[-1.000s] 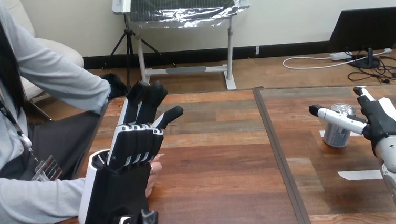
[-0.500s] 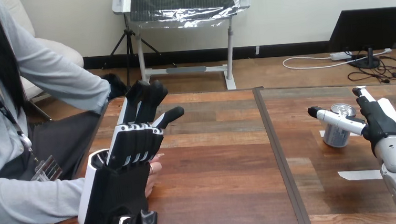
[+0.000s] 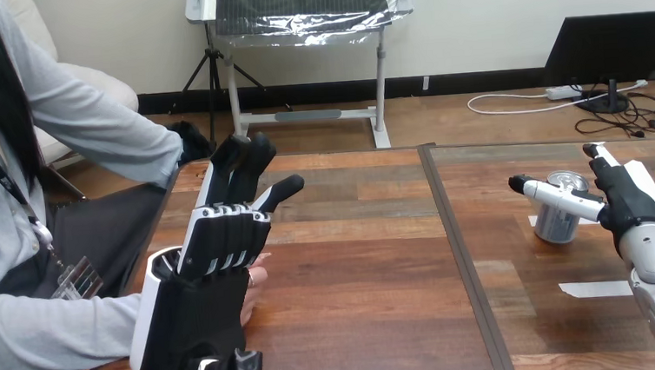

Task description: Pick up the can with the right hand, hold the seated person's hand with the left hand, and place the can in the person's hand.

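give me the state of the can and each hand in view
can: upright on the table, not lifted
right hand: open, fingers straight, thumb across the can's front
left hand: open, fingers straight, raised in front of the person's hand
person's hand: low at the table, mostly hidden, no can in it

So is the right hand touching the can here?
Cannot tell. In the head view the right hand reaches its thumb across the can, fingers straight; the overlap hides any contact or gap.
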Controlling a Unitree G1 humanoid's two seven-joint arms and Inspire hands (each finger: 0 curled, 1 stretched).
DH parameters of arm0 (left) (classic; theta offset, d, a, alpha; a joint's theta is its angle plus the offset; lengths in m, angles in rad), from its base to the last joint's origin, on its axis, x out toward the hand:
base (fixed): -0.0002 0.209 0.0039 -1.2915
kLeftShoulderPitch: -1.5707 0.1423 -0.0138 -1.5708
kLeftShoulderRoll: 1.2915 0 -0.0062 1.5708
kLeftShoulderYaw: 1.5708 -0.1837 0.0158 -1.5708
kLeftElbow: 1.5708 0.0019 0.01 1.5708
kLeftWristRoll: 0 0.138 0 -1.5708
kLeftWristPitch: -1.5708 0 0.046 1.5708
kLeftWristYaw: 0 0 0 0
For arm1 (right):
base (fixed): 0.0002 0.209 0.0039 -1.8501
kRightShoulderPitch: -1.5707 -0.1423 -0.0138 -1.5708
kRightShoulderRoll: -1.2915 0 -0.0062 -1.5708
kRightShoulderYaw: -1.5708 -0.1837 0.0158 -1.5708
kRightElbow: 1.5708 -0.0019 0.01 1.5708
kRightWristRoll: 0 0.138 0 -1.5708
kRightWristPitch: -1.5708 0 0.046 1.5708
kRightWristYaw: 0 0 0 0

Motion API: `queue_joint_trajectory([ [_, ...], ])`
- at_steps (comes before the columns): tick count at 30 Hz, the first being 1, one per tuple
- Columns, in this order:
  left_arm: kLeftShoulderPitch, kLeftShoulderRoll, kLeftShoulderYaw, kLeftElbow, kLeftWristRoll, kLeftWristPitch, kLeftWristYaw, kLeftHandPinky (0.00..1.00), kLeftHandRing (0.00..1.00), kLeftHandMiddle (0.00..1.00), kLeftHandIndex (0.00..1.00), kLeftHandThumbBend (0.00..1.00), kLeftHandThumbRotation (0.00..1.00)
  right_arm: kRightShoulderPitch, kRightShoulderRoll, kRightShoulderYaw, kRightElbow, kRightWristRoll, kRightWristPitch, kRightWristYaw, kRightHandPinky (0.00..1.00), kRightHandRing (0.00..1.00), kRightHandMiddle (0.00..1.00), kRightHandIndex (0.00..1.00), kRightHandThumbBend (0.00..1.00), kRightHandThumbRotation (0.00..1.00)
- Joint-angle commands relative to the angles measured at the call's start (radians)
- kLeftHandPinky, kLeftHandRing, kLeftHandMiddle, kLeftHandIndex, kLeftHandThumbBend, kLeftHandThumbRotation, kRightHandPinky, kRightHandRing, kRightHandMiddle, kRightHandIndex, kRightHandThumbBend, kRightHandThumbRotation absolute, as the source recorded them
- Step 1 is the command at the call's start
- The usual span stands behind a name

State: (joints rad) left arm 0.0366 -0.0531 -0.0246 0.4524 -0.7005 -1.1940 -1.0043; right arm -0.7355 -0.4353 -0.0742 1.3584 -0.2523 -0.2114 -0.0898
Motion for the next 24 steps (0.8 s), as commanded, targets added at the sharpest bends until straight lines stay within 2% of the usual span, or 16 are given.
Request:
queue_joint_trajectory([
  [1, -0.062, -0.038, 0.003, 0.006, 0.002, -0.015, 0.006, 0.87, 0.98, 0.96, 0.97, 0.79, 0.73, -0.098, 0.002, 0.004, -0.015, 0.000, -0.006, -0.014, 0.86, 0.97, 1.00, 1.00, 1.00, 0.51],
  [5, -0.060, -0.034, -0.001, 0.003, -0.004, -0.008, 0.001, 0.87, 0.98, 0.97, 0.98, 0.79, 0.74, -0.099, -0.001, 0.007, -0.014, -0.004, -0.002, -0.018, 0.86, 0.97, 1.00, 1.00, 1.00, 0.52],
  [8, -0.052, -0.023, -0.014, -0.017, -0.020, 0.042, -0.012, 0.90, 0.99, 0.97, 0.98, 0.80, 0.72, -0.099, -0.002, 0.004, -0.014, -0.001, -0.003, -0.015, 0.87, 0.98, 1.00, 1.00, 1.00, 0.52],
  [12, -0.059, -0.033, 0.000, -0.004, -0.007, 0.005, -0.006, 0.94, 0.99, 0.97, 0.98, 0.81, 0.72, -0.100, -0.004, 0.000, -0.013, 0.004, 0.001, -0.011, 0.89, 0.99, 1.00, 1.00, 1.00, 0.51],
  [17, -0.064, -0.035, 0.003, 0.003, -0.014, -0.005, -0.014, 0.92, 0.98, 0.97, 0.98, 0.80, 0.72, -0.104, -0.008, 0.002, -0.011, 0.000, 0.013, -0.017, 0.89, 0.99, 1.00, 1.00, 1.00, 0.50],
  [24, -0.052, -0.034, 0.004, -0.003, 0.007, 0.000, 0.010, 0.90, 0.97, 0.96, 0.98, 0.82, 0.73, -0.113, -0.011, -0.001, -0.008, 0.000, 0.038, -0.028, 0.86, 0.97, 1.00, 1.00, 1.00, 0.49],
])
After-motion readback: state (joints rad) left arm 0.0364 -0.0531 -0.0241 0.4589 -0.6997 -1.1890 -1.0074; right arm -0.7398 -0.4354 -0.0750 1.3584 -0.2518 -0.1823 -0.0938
